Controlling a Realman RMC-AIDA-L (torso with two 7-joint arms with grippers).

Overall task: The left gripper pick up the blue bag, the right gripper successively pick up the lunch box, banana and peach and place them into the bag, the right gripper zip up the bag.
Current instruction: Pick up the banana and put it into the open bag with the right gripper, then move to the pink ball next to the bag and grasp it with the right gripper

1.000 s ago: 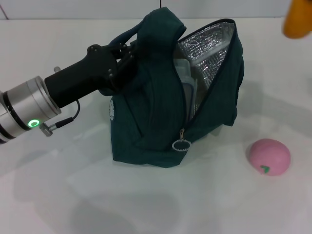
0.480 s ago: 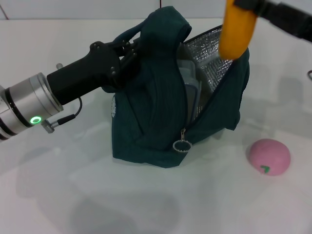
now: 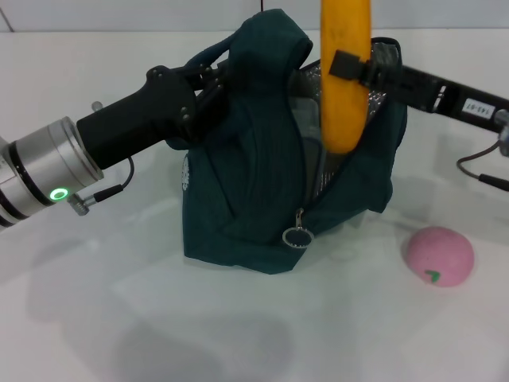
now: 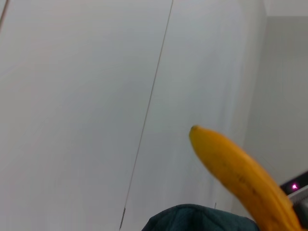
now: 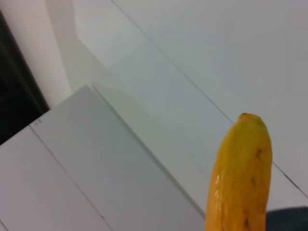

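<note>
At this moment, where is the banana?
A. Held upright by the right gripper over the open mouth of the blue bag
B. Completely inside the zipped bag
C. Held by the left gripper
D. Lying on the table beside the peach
A: in the head view the right gripper clamps the banana upright above the open blue bag, while the left gripper holds the bag's handle and the peach lies alone on the table.
</note>
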